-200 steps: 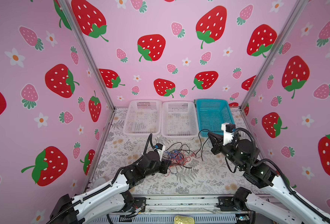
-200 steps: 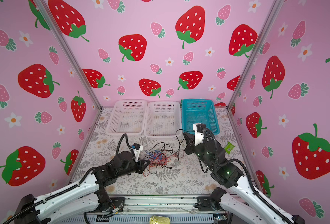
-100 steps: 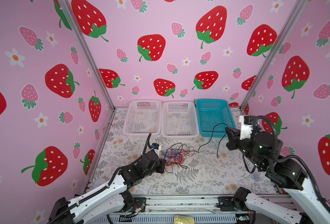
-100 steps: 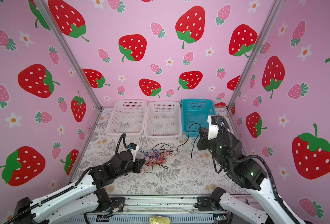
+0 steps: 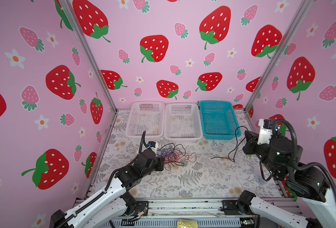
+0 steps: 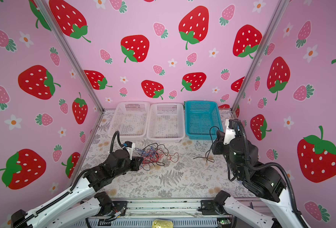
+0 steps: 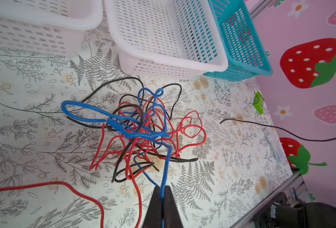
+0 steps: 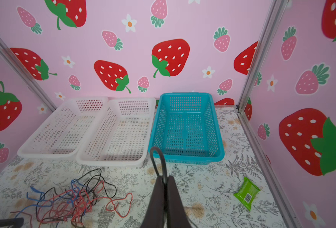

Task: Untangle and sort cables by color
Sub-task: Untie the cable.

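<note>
Pinching a thin blue cable (image 7: pixel 168 158) between pressed jaws, the left gripper (image 7: pixel 162 190), right gripper (image 8: pixel 165 178) nipping a thin black cable (image 8: pixel 155 147) near the teal plastic basket (image 8: pixel 212 122), tangle of red, blue, black cables (image 5: pixel 172 156) on floral mat (image 5: pixel 192 181), flat green packet (image 8: pixel 246 192) with barcode, print unreadable.

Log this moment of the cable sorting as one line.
left gripper: shut on blue cable | right gripper: shut on black cable, apart from tangle | baskets: no cables inside

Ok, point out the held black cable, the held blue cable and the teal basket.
held black cable (image 8: pixel 154 147): right wrist view, top of its loop.
held blue cable (image 7: pixel 166 167): left wrist view, straight strand.
teal basket (image 5: pixel 221 136): a top view, front wall.
</note>
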Robot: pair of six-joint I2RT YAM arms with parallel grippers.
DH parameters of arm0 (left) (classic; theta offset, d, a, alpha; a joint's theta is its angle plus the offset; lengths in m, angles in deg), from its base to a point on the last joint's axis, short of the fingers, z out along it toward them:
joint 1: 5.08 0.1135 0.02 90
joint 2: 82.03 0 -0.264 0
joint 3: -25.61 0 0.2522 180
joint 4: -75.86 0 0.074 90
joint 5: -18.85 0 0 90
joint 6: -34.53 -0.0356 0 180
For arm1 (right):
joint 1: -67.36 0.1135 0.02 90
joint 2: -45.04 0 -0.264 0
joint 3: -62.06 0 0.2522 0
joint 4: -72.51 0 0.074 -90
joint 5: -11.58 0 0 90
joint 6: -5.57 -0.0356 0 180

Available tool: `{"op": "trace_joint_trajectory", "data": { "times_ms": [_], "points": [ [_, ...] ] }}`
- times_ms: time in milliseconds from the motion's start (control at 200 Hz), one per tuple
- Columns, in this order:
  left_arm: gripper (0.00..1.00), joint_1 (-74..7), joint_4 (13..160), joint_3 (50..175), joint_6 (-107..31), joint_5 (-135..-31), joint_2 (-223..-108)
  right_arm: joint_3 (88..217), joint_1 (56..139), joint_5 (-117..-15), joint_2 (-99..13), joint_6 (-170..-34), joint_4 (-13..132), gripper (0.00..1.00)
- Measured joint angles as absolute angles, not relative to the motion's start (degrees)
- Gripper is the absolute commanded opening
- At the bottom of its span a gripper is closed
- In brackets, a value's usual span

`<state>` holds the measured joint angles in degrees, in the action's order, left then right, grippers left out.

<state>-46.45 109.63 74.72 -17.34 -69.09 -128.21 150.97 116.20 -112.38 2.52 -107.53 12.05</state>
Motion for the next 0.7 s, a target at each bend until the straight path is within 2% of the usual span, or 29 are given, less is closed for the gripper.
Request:
{"op": "trace_joint_trajectory", "data": {
  "times_ms": [190,305,700],
  "points": [
    [0.00,-46.32,108.88,75.29,-17.47,-71.75,-128.64,141.90,116.20,-105.80,1.36,-107.50,13.91,0.00],
    [0.00,-46.32,108.45,75.29,-17.76,-73.13,-129.32,140.90,116.20,-102.92,1.14,-107.26,14.72,0.00],
    [0.00,-46.34,105.08,73.26,-17.04,-74.29,-135.22,158.43,116.20,-98.52,-3.93,-105.19,17.78,0.00]
  ]
}}
